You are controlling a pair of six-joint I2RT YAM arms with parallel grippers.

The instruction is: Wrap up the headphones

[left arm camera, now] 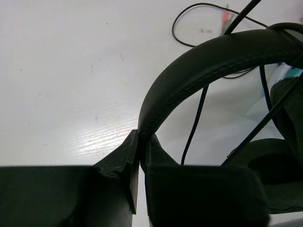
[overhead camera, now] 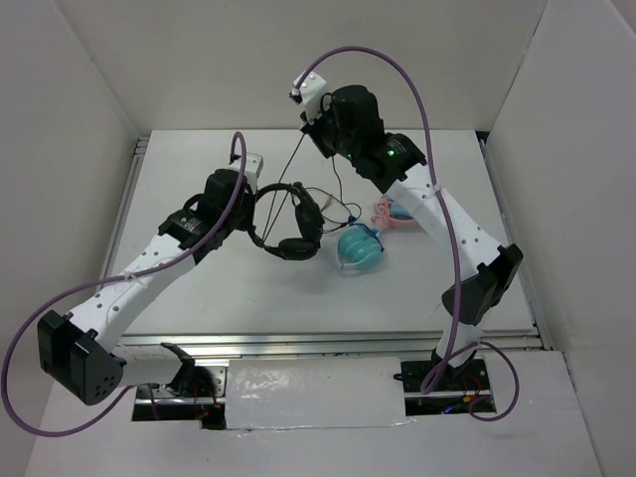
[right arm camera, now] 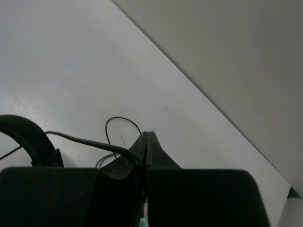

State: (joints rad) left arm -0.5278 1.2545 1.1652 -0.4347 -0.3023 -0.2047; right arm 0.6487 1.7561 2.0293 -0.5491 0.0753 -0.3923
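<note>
**A:** Left claw [left arm camera: 142, 138], right up at its lens: what is it doing?

**B:** It is pinching the black headband [left arm camera: 213, 54] of the headphones [overhead camera: 295, 245], fingers pressed tight on it.

**A:** Where do they sit?

**B:** Over the middle of the tabletop [overhead camera: 248, 298], just left of a round teal thing [overhead camera: 358, 248]. A pink-and-blue thing [overhead camera: 390, 212] lies beyond that one. The earcups hang toward the surface, but I can't tell whether they touch it.

**A:** And the right claw [right arm camera: 148, 138]?

**B:** It is high over the far side, fingers pressed together with the thin cable [right arm camera: 85, 140] caught between them. From there the cable slants down to the headphones. A slack loop of it lies on the tabletop.
</note>
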